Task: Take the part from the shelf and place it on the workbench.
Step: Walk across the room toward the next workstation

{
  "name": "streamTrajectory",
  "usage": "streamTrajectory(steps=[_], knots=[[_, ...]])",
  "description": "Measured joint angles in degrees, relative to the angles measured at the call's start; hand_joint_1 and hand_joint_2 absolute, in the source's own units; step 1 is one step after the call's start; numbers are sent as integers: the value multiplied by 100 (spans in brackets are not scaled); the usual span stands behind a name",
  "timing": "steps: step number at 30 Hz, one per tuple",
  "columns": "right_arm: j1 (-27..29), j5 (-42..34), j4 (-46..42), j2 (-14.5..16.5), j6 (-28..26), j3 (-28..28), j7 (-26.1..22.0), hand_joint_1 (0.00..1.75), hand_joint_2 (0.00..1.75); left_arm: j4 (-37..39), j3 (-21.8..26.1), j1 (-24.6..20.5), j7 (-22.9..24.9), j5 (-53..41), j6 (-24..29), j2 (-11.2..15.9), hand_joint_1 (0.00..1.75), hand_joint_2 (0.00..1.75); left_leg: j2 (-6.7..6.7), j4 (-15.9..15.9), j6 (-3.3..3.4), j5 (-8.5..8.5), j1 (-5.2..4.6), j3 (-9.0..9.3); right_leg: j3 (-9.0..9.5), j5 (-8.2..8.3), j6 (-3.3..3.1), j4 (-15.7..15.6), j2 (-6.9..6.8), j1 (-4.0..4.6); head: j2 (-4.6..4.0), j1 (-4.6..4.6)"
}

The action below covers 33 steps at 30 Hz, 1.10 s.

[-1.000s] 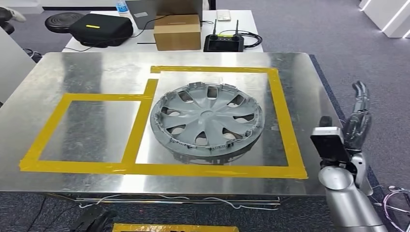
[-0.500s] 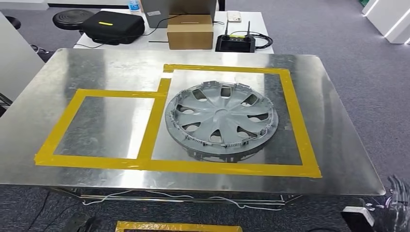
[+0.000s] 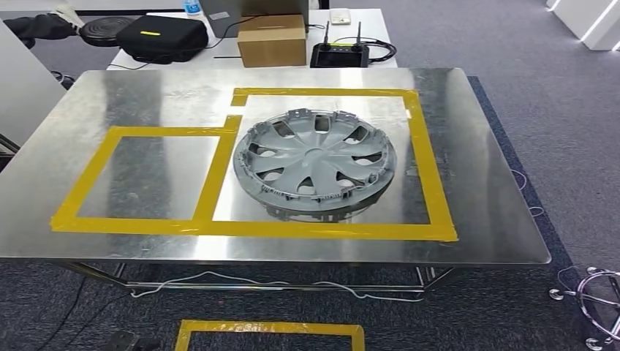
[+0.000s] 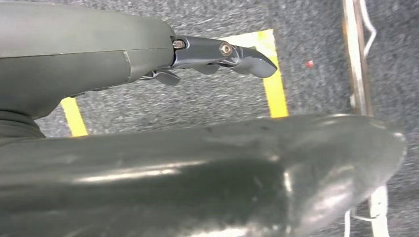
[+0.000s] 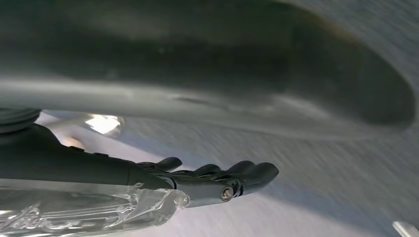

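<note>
Hubcap point(image 3: 315, 166) lies flat on desk point(image 3: 482, 212), inside larger yellow-tape frame point(image 3: 433, 190). Left hand point(image 4: 217, 54) and right hand point(image 5: 212, 180) hang low, well apart from it, fingers loosely apart, holding nothing. Neither nearer.

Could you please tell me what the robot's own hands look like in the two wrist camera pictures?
The left hand has a smooth grey cover and dark metallic fingers with small silver screws at the hinges. The right hand is darker, nearly black, with rounded fingers, one silver screw, and a crinkled clear plastic wrap along the part behind them.
</note>
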Motion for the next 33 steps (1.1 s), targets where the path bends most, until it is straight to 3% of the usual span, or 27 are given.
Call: streamTrajectory(steps=[2, 4, 6, 7, 9, 11, 12, 13, 14, 16, 17, 18, 20, 21, 22, 25, 26, 28, 32, 33], knots=[[-45, 14, 149, 57, 156, -54, 213, 0, 0, 0, 0, -32, 2, -29, -9, 3, 0, 0, 4, -854, 42, 150, -13, 630, -74, 83, 40, 13, 1, 13, 0, -1], [-106, -60, 269, 100, 433, -141, 455, 0, 0, 0, -1, -66, 21, -75, -22, 6, 0, 0, 7, -1324, 97, 142, -35, 928, -111, 177, 93, 21, -1, 24, 1, -1], [-164, -220, 362, 131, 856, -274, 747, 0, 0, 1, -3, -72, 64, -138, -43, 6, 0, 0, 18, -1377, 171, 194, -39, 892, -132, 242, 150, 20, 3, 18, 1, -4], [-182, -301, 396, 154, 1062, -352, 865, 0, 0, 2, -5, -74, 87, -169, -53, 6, 0, 0, 29, -1380, 216, 239, -32, 856, -167, 175, 182, 71, 8, 11, 1, -1], [-210, -411, 448, 208, 1378, -502, 1005, 0, 0, 3, -13, -85, 133, -221, -66, 14, 0, 0, 51, -1388, 279, 349, -14, 753, -337, -247, 254, 509, 14, -12, 0, 26], [-260, -445, 486, 270, 1560, -614, 1056, 0, 0, 3, -25, -92, 198, -263, -78, 32, 0, 0, 64, -1382, 288, 465, -17, 617, -567, -765, 308, 1299, 14, -38, 0, 47], [-286, -450, 499, 293, 1622, -658, 1065, 0, 0, 3, -37, -94, 239, -284, -76, 39, 0, 0, 71, -1379, 282, 519, -19, 546, -614, -884, 324, 1602, 14, -50, 0, 46], [-307, -458, 508, 311, 1667, -699, 1066, 0, 0, 3, -50, -97, 280, -308, -59, 46, 0, 0, 77, -1378, 272, 566, -19, 477, -567, -875, 334, 1717, 14, -62, 0, 46], [-324, -465, 512, 324, 1704, -740, 1061, 0, 0, 4, -67, -99, 333, -328, -32, 49, 0, 0, 80, -1376, 258, 608, -18, 414, -409, -756, 337, 1610, 13, -73, 0, 47], [-360, -478, 513, 338, 1765, -815, 1047, 0, 0, 4, -95, -102, 499, -355, 33, 49, 0, 0, 78, -1373, 216, 681, -16, 321, 186, -479, 328, 862, 15, -94, 0, 47], [-385, -482, 514, 342, 1786, -847, 1044, 0, 44, 4, -104, -104, 586, -360, 55, 49, 0, 0, 78, -1368, 187, 718, -19, 289, 509, -434, 314, 401, 20, -93, 0, 43], [-411, -486, 515, 346, 1805, -874, 1043, 0, 87, 4, -109, -111, 658, -365, 70, 49, 0, 44, 78, -1363, 154, 756, -22, 267, 736, -447, 294, 46, 24, -87, 0, 40], [-441, -492, 517, 351, 1825, -925, 1044, 0, 175, 4, -119, -127, 717, -374, 86, 50, 0, 131, 80, -1367, 90, 829, -17, 235, 864, -501, 230, -256, 29, -55, 0, 34], [-443, -491, 518, 355, 1833, -946, 1044, 0, 175, 4, -126, -132, 725, -379, 98, 51, 0, 175, 80, -1377, 79, 846, -9, 228, 832, -490, 198, -270, 27, -47, 0, 39], [-439, -485, 519, 357, 1837, -964, 1045, 0, 175, 5, -134, -132, 727, -388, 118, 49, 0, 175, 80, -1391, 132, 859, -3, 217, 806, -470, 174, -280, 27, -39, 0, 34], [-433, -399, 519, 360, 1811, -997, 1069, 0, 44, 6, -156, -130, 759, -442, 263, 43, 0, 44, 80, -1413, 373, 926, -7, 176, 759, -413, 126, -293, 29, -24, 0, 9], [-432, -349, 519, 360, 1795, -1002, 1088, 0, 0, 6, -164, -130, 779, -460, 319, 44, 0, 0, 79, -1417, 382, 960, -6, 169, 748, -402, 108, -288, 29, -15, 0, 6], [-430, -266, 519, 360, 1788, -1003, 1116, 0, 0, 7, -183, -130, 734, -461, 362, 46, 0, 0, 79, -1431, 336, 1011, 1, 163, 728, -390, 88, -272, 26, -1, 0, 3], [-432, -216, 519, 357, 1851, -1004, 1119, 0, 0, 7, -213, -131, 214, -374, 162, 44, 0, 0, 79, -1462, 48, 1029, 37, 153, 685, -389, 75, -231, 22, 20, 0, 5], [-431, -203, 519, 356, 1856, -1004, 1116, 0, 0, 7, -227, -132, 136, -386, 125, 45, 0, 0, 79, -1464, 9, 1028, 42, 149, 679, -390, 74, -226, 22, 21, 0, 6]])
